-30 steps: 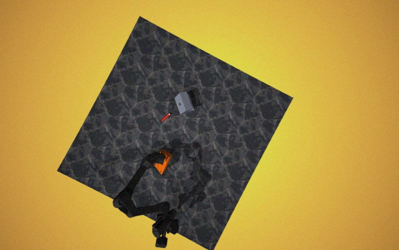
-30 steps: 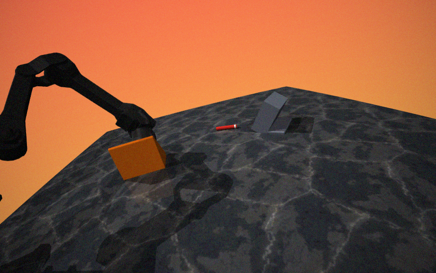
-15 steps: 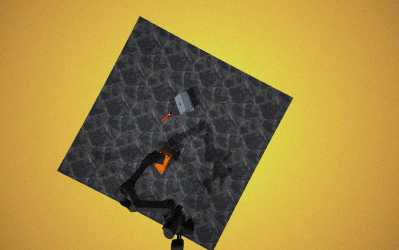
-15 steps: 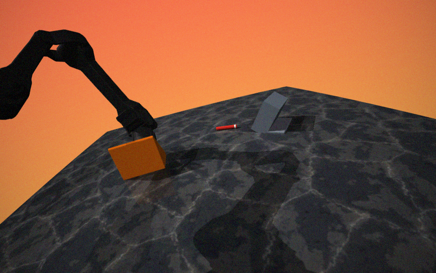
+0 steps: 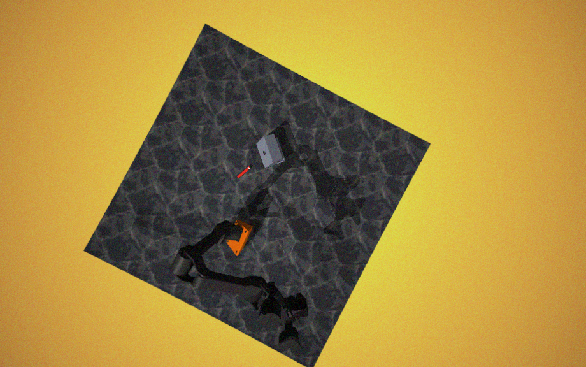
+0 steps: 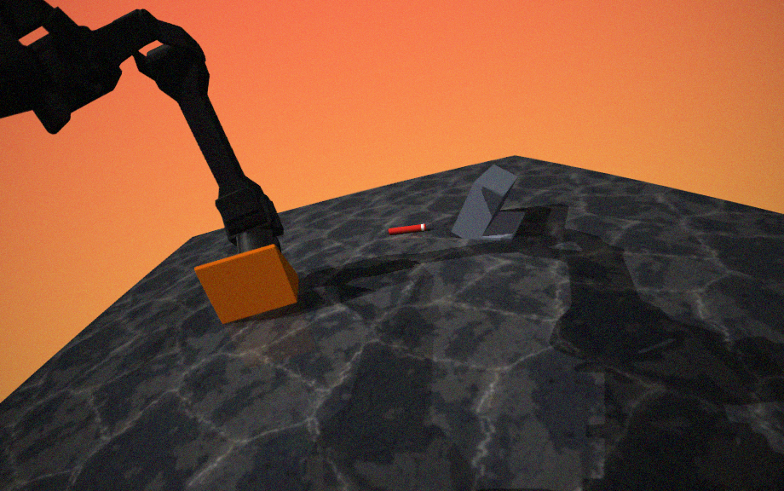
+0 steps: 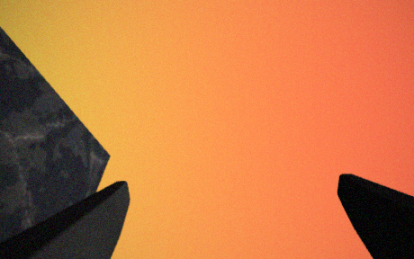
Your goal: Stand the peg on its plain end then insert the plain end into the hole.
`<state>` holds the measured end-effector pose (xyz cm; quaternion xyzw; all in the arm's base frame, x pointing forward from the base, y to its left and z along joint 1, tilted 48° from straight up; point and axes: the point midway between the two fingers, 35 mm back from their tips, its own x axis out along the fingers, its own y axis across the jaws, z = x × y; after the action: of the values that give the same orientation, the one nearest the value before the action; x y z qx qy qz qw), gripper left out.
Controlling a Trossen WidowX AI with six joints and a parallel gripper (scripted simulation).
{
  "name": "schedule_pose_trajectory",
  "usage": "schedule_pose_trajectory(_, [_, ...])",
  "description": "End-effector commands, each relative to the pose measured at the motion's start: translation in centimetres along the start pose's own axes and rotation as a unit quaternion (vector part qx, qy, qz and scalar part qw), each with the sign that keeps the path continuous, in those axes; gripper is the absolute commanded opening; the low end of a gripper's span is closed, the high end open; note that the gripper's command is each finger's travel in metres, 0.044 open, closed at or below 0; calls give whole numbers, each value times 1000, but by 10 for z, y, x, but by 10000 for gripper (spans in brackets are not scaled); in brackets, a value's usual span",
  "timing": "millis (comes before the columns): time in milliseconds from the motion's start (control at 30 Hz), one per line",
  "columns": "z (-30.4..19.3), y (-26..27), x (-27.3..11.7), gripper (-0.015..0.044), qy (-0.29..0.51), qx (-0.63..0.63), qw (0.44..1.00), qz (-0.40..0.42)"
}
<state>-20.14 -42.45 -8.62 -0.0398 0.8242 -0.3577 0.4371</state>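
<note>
A red peg lies on its side on the dark table. Its white band is near the end closer to the sloped panel. The grey sloped panel stands just beyond the peg, and its one dark hole shows in the top view; the hole is hidden in the exterior view. My gripper is wide open and empty. It is far from the peg and panel, near the lower corner of the table in the top view.
The orange base of the arm stands between the gripper and the peg. The arm bends out over the lower side of the table in the top view. Its shadow falls beside the panel. The wrist view shows a table corner at left.
</note>
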Motion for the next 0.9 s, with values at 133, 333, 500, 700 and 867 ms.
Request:
schedule_pose_trajectory(133, [73, -3, -48, 440, -98, 19, 995, 14])
schedule_pose_trajectory(333, [115, 6, -82, 440, -156, 22, 987, 43])
schedule_pose_trajectory(500, [158, 23, -125, 440, -218, 19, 972, 90])
schedule_pose_trajectory(700, [198, 51, -184, 440, -276, 11, 948, 160])
schedule_pose_trajectory(867, [221, 80, -236, 440, -308, 2, 924, 226])
